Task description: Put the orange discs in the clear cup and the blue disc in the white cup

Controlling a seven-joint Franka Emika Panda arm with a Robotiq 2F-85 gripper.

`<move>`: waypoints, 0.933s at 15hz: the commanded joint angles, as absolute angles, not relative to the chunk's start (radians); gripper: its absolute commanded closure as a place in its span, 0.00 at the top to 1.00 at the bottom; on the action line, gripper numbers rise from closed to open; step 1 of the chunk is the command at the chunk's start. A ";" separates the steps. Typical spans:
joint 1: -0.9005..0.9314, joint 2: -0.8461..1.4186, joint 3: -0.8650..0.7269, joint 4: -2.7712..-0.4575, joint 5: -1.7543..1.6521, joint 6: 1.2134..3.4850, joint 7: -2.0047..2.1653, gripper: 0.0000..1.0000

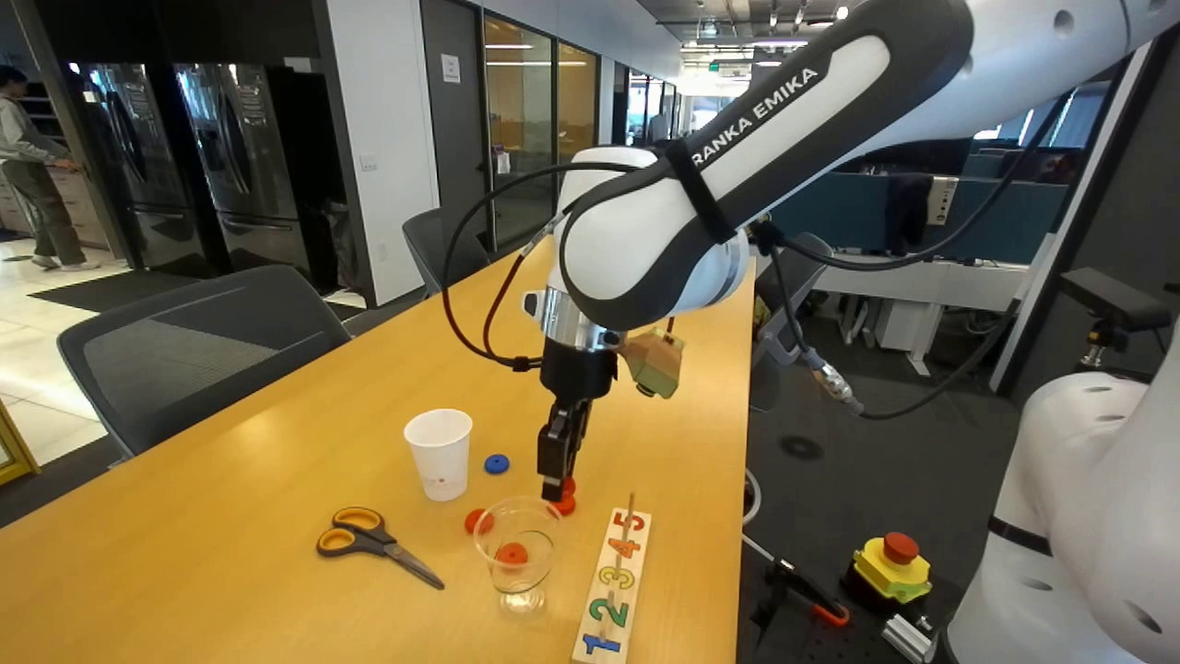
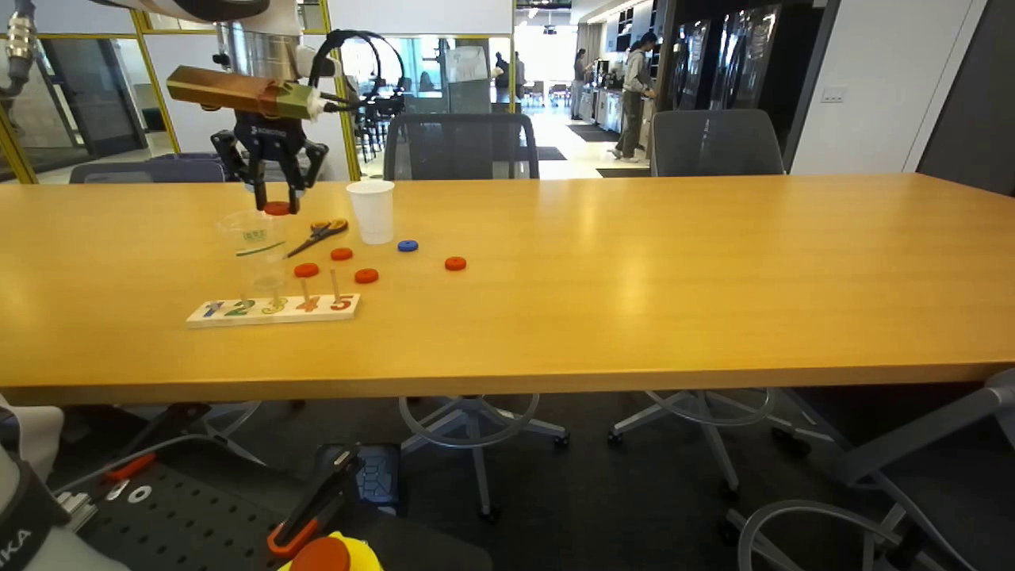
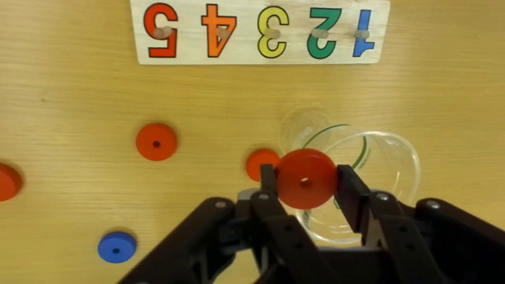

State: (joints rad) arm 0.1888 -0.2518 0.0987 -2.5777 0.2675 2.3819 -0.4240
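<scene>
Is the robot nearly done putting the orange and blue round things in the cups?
Not nearly! Done: nothing I can see; no disc shows inside the clear cup. In hand: the claw is gripping one orange disc near that cup. Left to do: that disc must go in, then the four other orange discs lying on the table. The blue disc is there too, outside the white cup.

A long, honey-coloured wooden table is flanked along its long sides by dark mesh-backed chairs, its glossy top streaked with pale reflections. Beyond, pale tiles are laid near two metallic refrigerators — next to them, a white wall is followed by a dark door and black-framed windows. Dark flooring is seen under the table; far overhead, a ceiling lamp is lit.
</scene>
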 commanded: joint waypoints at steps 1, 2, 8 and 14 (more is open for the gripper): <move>0.226 -0.294 0.122 -2.587 0.239 2.365 -0.377 0.17; 0.234 -0.302 0.126 -2.593 0.236 2.366 -0.377 0.17; 0.269 -0.299 0.130 -2.593 0.254 2.384 -0.394 0.17; 0.285 -0.284 0.125 -2.585 0.277 2.403 -0.405 0.17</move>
